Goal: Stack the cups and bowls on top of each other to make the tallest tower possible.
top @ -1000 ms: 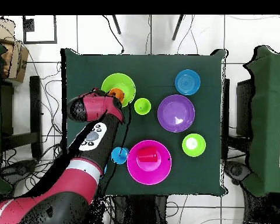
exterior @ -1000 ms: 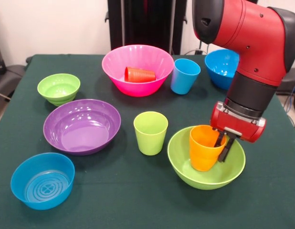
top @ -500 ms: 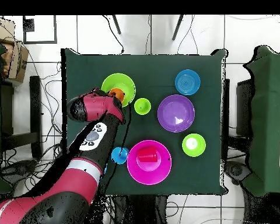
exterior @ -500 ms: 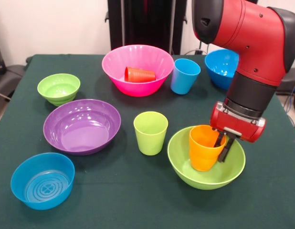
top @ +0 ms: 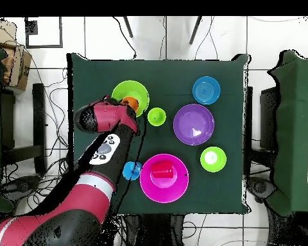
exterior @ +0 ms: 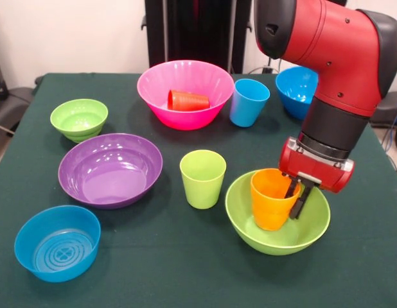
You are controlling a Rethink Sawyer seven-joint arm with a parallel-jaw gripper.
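Gripper (exterior: 295, 197) pinches the orange cup's (exterior: 270, 206) rim inside the large lime green bowl (exterior: 250, 229); it should settle flat before letting go.

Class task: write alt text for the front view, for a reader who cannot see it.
A red robot arm's hand grips the rim of an orange cup standing in a large lime green bowl. Other bright bowls and cups are spread over the dark green table.

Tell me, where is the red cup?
In the front view the red cup lies on its side inside the pink bowl, at the table's far middle, left of the blue cup.
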